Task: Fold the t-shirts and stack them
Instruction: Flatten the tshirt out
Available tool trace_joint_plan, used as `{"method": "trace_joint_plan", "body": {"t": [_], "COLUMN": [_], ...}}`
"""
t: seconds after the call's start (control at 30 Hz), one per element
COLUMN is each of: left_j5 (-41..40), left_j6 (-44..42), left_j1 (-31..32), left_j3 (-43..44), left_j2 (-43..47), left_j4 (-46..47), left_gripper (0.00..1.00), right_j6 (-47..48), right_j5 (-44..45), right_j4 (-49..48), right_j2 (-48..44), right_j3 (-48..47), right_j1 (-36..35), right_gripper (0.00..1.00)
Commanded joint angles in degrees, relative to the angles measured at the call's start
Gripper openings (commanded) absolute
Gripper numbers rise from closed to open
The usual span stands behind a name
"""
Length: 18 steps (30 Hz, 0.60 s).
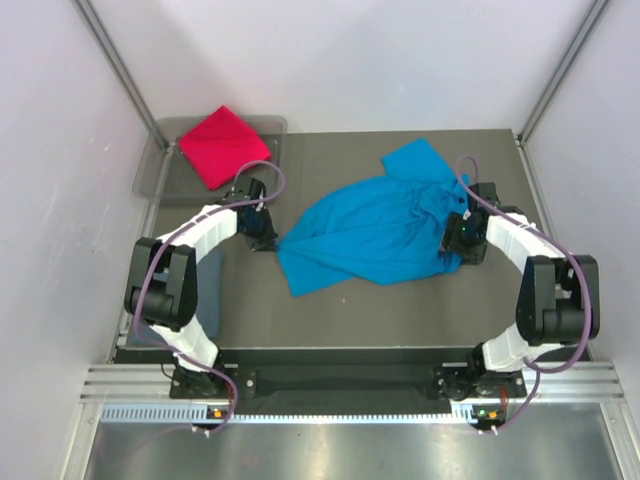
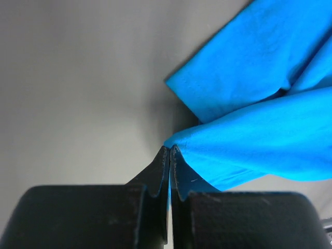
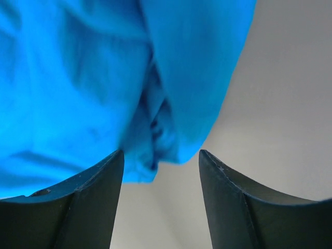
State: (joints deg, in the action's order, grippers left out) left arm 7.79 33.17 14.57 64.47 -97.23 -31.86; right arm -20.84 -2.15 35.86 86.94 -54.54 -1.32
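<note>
The blue shirt [image 1: 370,235] lies loose and rumpled across the middle and right of the table [image 1: 330,320], spread wide from left to right, with one part reaching toward the far right. It is not folded yet, so we judge it to be the shirt in hand.

The left gripper [image 2: 169,150] is clamped on the shirt's left corner. In its wrist view we see the two fingers pressed together with a thin edge of blue cloth pinched between them. The rest of the cloth runs off to the right.

The right gripper [image 3: 161,153] sits at the opposite, right edge of the shirt. Its fingers stand apart, and a bunched fold of blue cloth lies just ahead of the gap and partly in it. We see nothing gripped on that side.

We read this as a two-handed pick. One side is pinned so the cloth cannot slide, and the other hand is lined up over a fold thick enough to catch. With both ends held, the shirt could be pulled flat or drawn over on itself.

The red shirt [image 1: 225,145] is folded into a neat square and rests at the far left, on the clear tray [image 1: 150,178]. We take that as the start of the stack, kept well apart from the working area. A folded grey-blue cloth also shows under the left arm.
</note>
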Motion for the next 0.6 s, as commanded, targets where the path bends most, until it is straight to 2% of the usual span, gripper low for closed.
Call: {"method": "trace_joint_plan", "body": {"t": [0.0,0.03,0.3,0.43,0.5,0.53,0.57], "left_j5": [2.2,2.7,5.9,4.5,3.2,2.7,2.2], "left_j6": [-2.4,-2.3,-3.4,-4.8,-5.5,-5.7,-5.9], "left_j1": [-1.0,-1.0,-1.2,-1.4,-1.5,-1.5,-1.6], "left_j3": [0.9,1.0,4.9,7.3,7.8,7.8,7.4], "left_j2": [-0.6,-0.9,-2.6,-1.4,1.1,2.1,4.4], "left_j4": [-0.9,-0.9,-2.6,-5.3,-6.5,-6.8,-7.2], "left_gripper": [0.0,0.0,0.0,0.0,0.0,0.0,0.0], "right_j6": [1.3,1.5,0.6,1.0,1.0,1.2,1.6], "right_j5": [0.7,0.6,0.4,1.4,1.8,4.2,5.0], "right_j4": [-1.5,-1.2,-4.6,-3.4,-2.9,-2.6,-2.3], "right_j2": [3.1,3.8,7.1,8.9,5.8,4.5,1.9], "right_j3": [-3.3,-3.8,-3.1,-5.1,-4.6,-3.7,-3.3], "right_j1": [0.9,2.6,2.8,3.0,3.0,2.9,2.7], "right_gripper": [0.6,0.59,0.53,0.13,0.1,0.0,0.0]}}
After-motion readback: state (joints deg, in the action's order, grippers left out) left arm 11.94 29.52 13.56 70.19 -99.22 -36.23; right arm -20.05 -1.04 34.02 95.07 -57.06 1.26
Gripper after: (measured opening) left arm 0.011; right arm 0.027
